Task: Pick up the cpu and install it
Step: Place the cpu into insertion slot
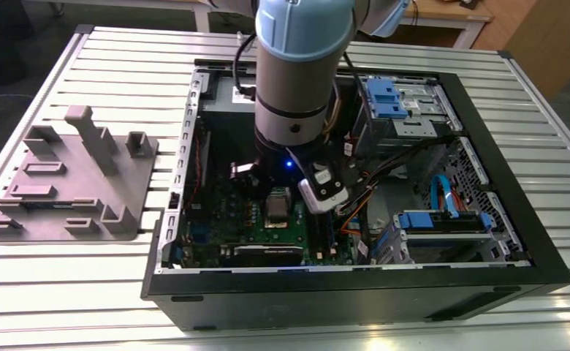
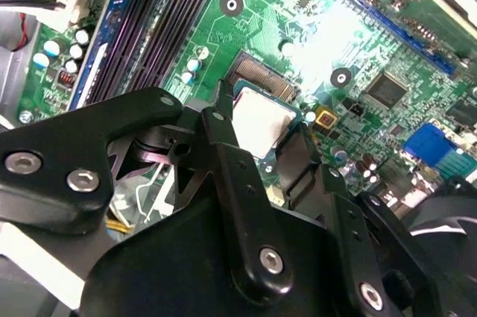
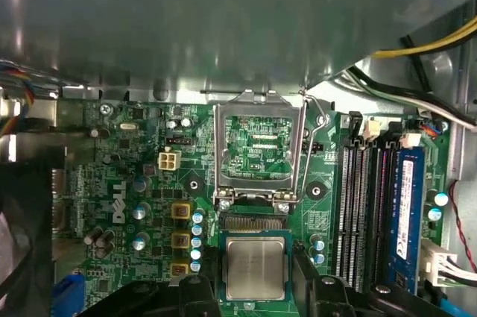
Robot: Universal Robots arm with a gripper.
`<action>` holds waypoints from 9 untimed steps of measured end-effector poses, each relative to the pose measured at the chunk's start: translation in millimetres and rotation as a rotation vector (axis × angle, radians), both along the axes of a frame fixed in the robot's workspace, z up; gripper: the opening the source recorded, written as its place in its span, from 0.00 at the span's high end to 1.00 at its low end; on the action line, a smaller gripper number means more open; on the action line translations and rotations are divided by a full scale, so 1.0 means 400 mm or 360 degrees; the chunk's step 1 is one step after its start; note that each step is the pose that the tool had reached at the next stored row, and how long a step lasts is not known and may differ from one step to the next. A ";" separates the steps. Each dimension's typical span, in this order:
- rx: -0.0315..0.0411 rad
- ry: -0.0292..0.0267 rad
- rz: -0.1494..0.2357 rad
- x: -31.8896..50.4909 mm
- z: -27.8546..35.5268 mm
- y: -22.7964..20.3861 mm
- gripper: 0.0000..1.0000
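Observation:
The cpu (image 3: 256, 268), a small square chip with a pale silvery top, sits between the black fingers of my gripper (image 3: 256, 291), which is shut on it by two opposite edges. It hangs low over the green motherboard (image 3: 141, 183), partly covering the socket (image 3: 253, 221). The socket's metal load plate (image 3: 258, 149) is flipped up and open just beyond it. In the second wrist view the cpu (image 2: 261, 119) lies between the two fingers (image 2: 220, 127), over the socket's contact field (image 2: 261, 78). In the exterior view my gripper (image 1: 281, 199) reaches down into the open computer case (image 1: 480, 219).
Memory slots (image 3: 365, 212) run beside the socket, and a white connector with wires (image 3: 436, 261) lies past them. A metal case wall (image 3: 223, 26) rises behind the board. Blue drive bays (image 1: 387, 99) and cables crowd the exterior view's right. A grey fixture plate (image 1: 71, 183) lies outside the case.

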State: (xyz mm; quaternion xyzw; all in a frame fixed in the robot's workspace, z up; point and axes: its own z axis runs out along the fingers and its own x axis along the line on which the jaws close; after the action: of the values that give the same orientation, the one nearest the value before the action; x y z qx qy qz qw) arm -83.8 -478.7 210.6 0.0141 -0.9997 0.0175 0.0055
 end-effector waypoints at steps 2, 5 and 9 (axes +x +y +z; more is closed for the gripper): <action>0.0000 -0.00002 -0.0001 0.000 -0.006 -0.001 0.53; 0.0000 -0.00001 -0.0001 0.000 -0.017 -0.001 0.53; 0.0000 0.00001 -0.0002 0.000 -0.023 -0.004 0.53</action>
State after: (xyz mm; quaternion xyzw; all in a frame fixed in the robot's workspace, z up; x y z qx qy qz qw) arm -83.8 -480.3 201.2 0.0134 -0.9997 0.0175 0.0055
